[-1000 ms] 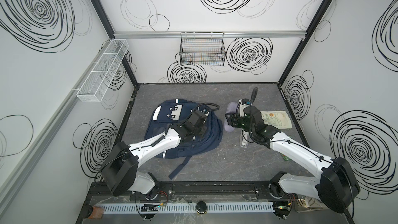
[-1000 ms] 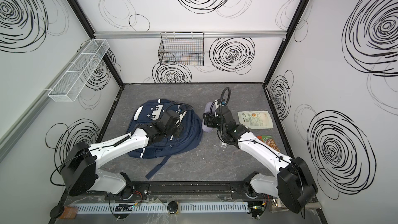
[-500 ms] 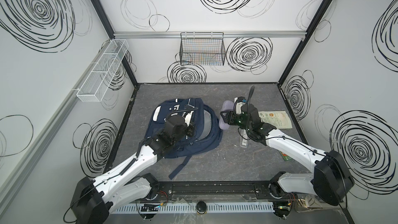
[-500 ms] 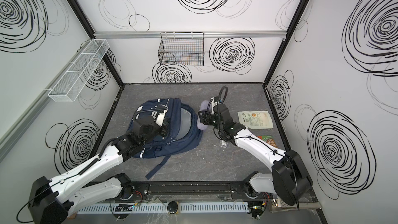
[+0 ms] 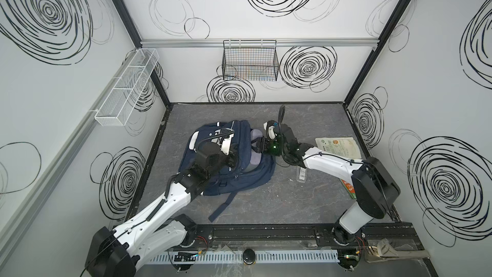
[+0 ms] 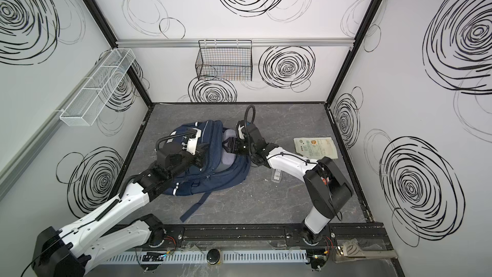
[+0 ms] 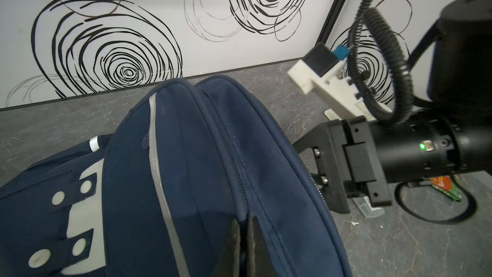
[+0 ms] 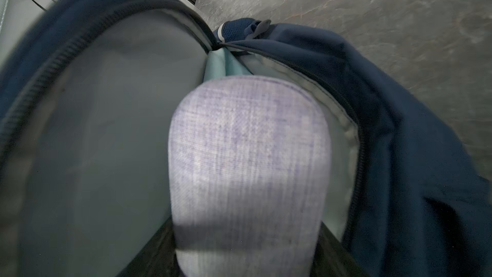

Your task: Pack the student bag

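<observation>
Pinching a fold of the student bag (image 7: 186, 155), the left tool (image 7: 242, 246) is clamped tight; the right tool (image 5: 258, 146), half-spread, grips a lilac pouch (image 8: 247, 155) inside that bag's opening.

One navy student bag (image 5: 239, 179) and one lilac pouch (image 8: 247, 155) are counted, along with one black wire basket (image 5: 250, 62) and one white mesh rack (image 5: 127, 86). One pale printed packet (image 5: 338, 147), one small clear case (image 5: 301, 175) and one green-orange packet (image 5: 348, 187) are also counted.
</observation>
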